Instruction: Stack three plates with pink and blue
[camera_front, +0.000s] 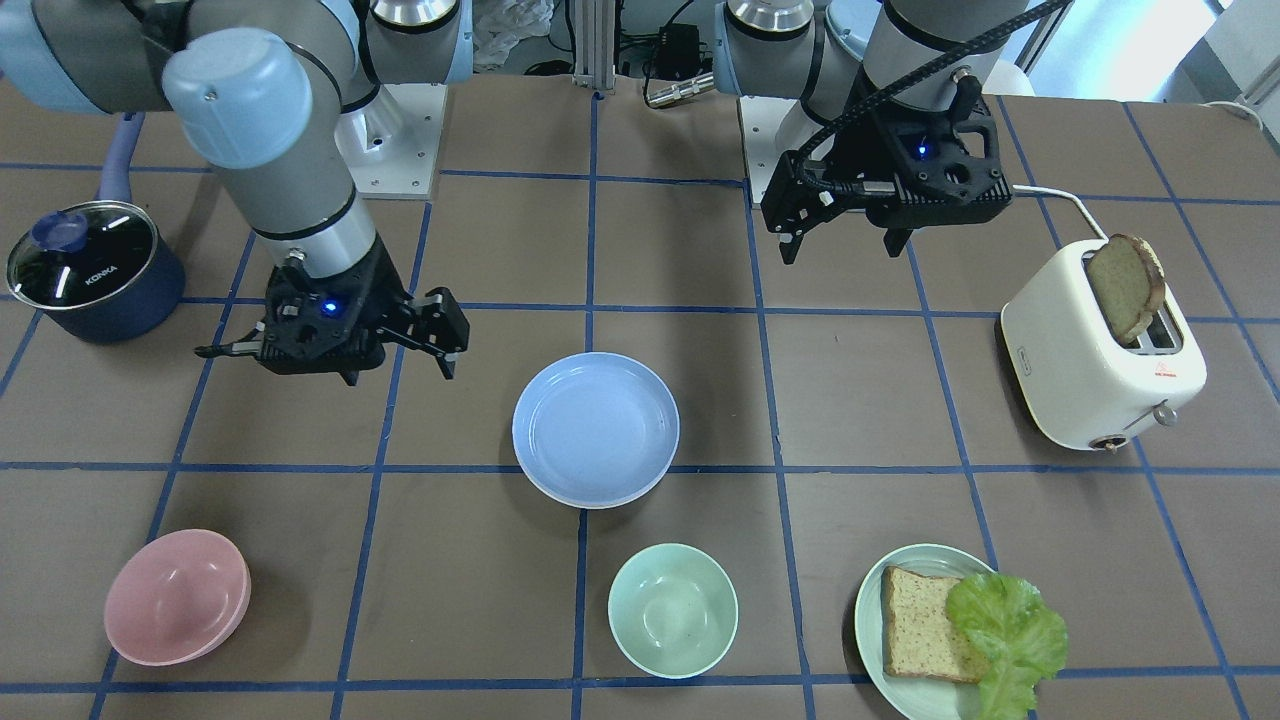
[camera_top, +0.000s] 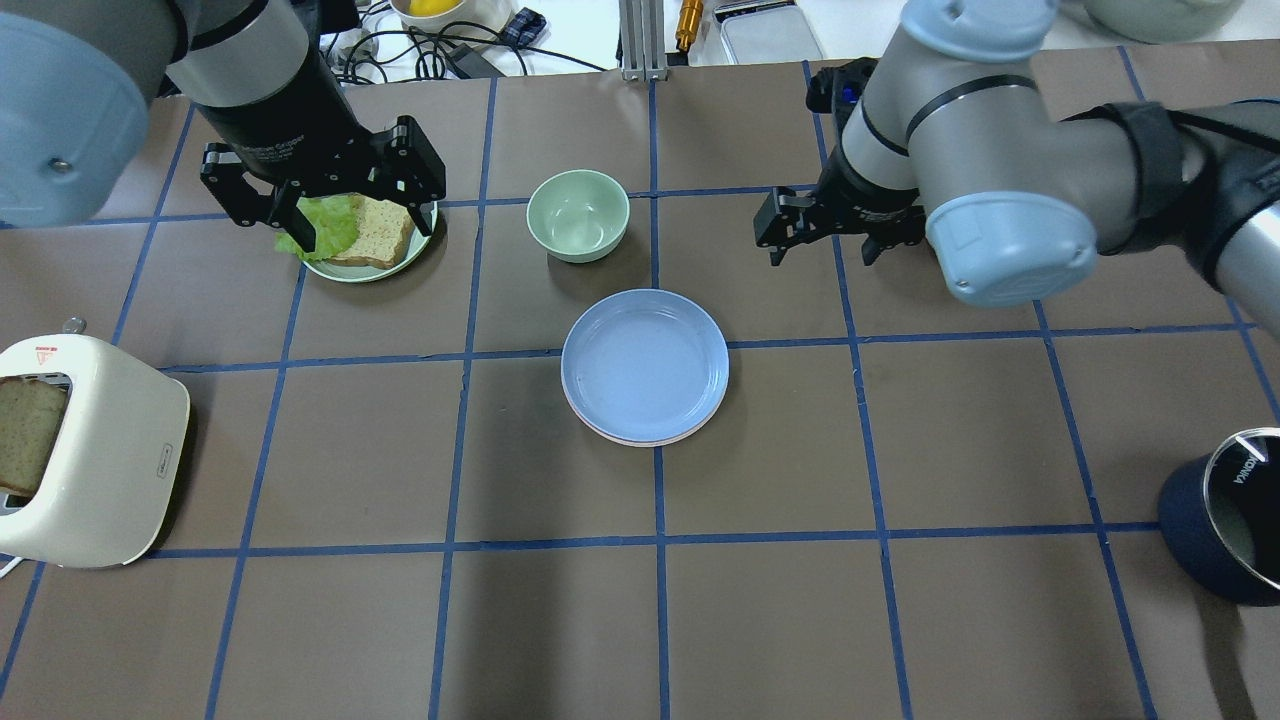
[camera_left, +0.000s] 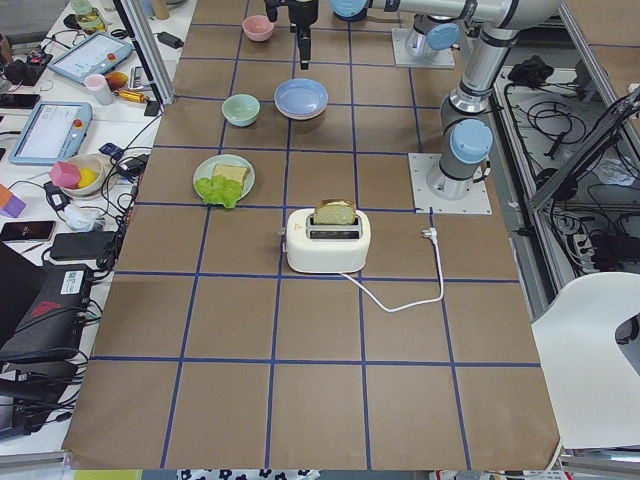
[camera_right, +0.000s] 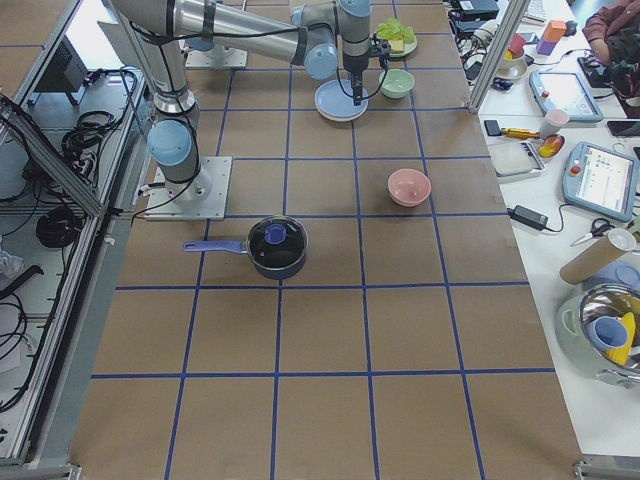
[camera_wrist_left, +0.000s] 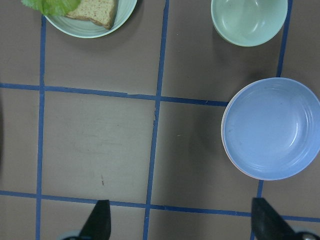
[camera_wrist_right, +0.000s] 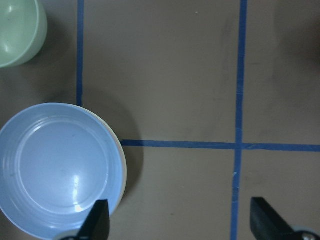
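The light blue plate (camera_front: 596, 428) lies on top of a stack at the table's middle (camera_top: 645, 362). A pale pinkish rim (camera_top: 625, 440) peeks out under it, and a cream rim (camera_wrist_right: 123, 175) shows in the right wrist view. The lower plates are otherwise hidden. My left gripper (camera_top: 360, 225) is open and empty, hovering over bare table, away from the stack (camera_wrist_left: 272, 127). My right gripper (camera_top: 822, 250) is open and empty, raised beside the stack (camera_wrist_right: 60, 170), not touching it. In the front view the left gripper (camera_front: 840, 248) is on the right and the right gripper (camera_front: 330, 360) on the left.
A mint bowl (camera_top: 578, 214) stands just beyond the stack. A pale green plate (camera_top: 370, 272) holds bread and lettuce. A pink bowl (camera_front: 177, 597), a cream toaster (camera_top: 90, 450) with bread in it, and a dark lidded pot (camera_top: 1225, 525) stand around the edges.
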